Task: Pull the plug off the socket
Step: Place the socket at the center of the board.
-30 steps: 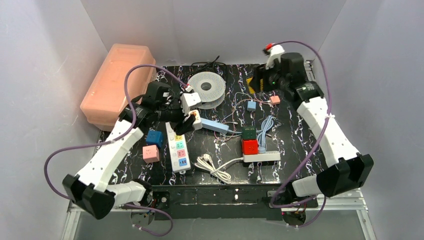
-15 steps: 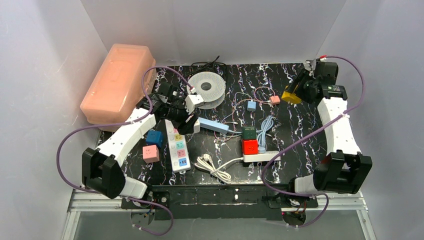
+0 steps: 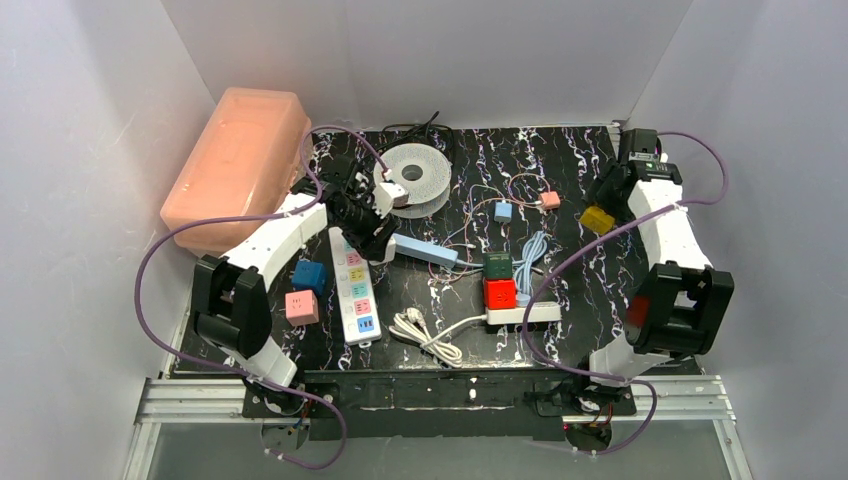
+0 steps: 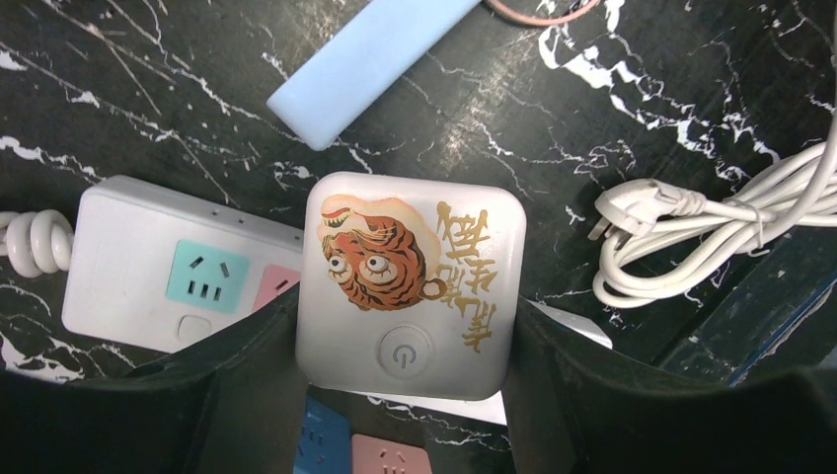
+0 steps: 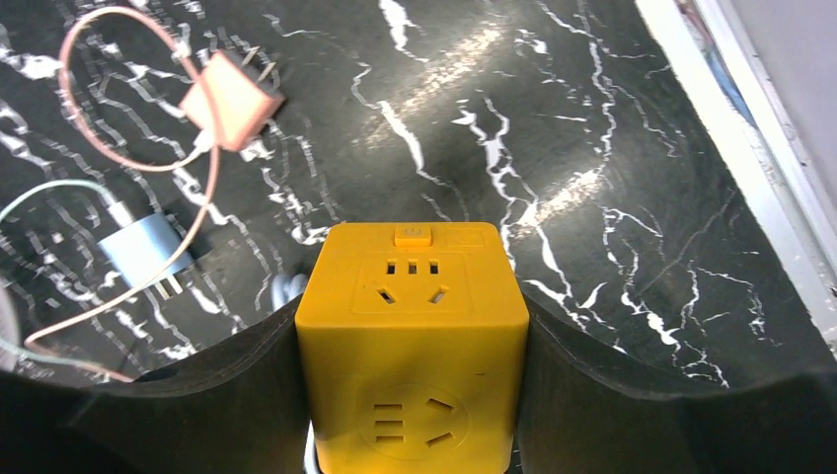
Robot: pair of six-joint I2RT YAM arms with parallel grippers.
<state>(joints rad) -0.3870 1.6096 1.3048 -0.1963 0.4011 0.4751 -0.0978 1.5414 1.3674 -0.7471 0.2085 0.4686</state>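
The plug (image 4: 410, 267) is a white square block with a tiger picture and a power button. My left gripper (image 4: 405, 346) is shut on it, one dark finger (image 4: 237, 395) pressed on each side. It hangs over the white socket strip (image 4: 128, 267) with coloured outlets; its prongs are hidden. From above, the left gripper (image 3: 372, 238) is at the upper end of that strip (image 3: 355, 290). My right gripper (image 5: 413, 336) is shut on a yellow cube socket (image 5: 413, 296), which sits at the right side of the table (image 3: 597, 218).
A peach box (image 3: 235, 165) stands back left, with a grey spool (image 3: 415, 175) behind the left gripper. A light blue strip (image 3: 425, 252), a coiled white cord (image 3: 425, 330), red and green cubes (image 3: 498, 280), blue and pink cubes (image 3: 305, 290) and small chargers (image 3: 549, 199) lie around.
My right arm swung from the back middle to the right edge and came down with the yellow cube. The left arm folded back and lowered, carrying the plug slightly left towards the strip.
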